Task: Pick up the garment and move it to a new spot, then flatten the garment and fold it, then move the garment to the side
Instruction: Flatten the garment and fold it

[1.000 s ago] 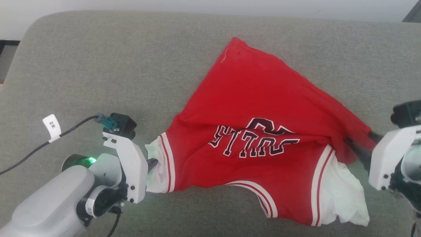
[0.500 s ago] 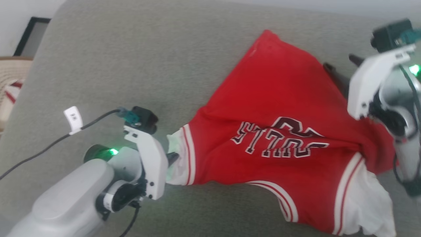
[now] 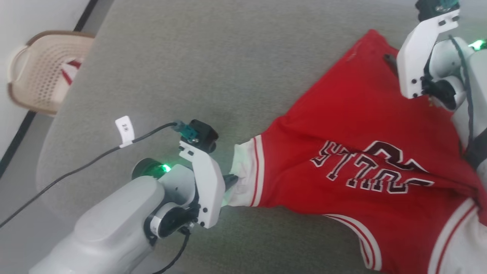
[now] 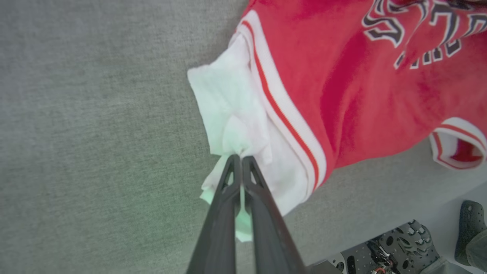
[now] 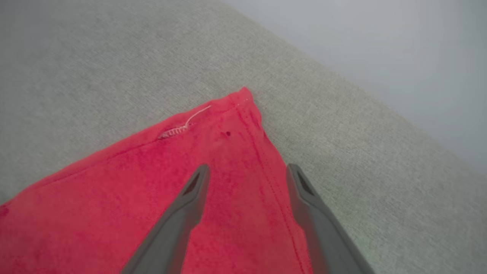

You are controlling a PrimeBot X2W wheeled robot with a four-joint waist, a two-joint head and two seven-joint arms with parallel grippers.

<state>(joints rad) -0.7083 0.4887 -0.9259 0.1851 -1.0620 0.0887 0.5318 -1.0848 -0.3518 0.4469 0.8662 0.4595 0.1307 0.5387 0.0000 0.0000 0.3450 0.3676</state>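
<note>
I am pinching the white edge of the garment (image 3: 342,125), which is lying on the grey cushion (image 3: 171,76), in the left gripper (image 4: 239,156), and I am holding the right gripper (image 5: 247,167) spread above its far red corner.

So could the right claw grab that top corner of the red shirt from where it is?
Probably yes: the right claw is open by the shirt, whose corner lies just ahead of its tips, with nothing between them.

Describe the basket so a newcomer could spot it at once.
Start at the big grey fabric surface holding the red garment. Beyond its far left corner sits the basket: beige, with perforated walls and a red-and-white item inside.
</note>
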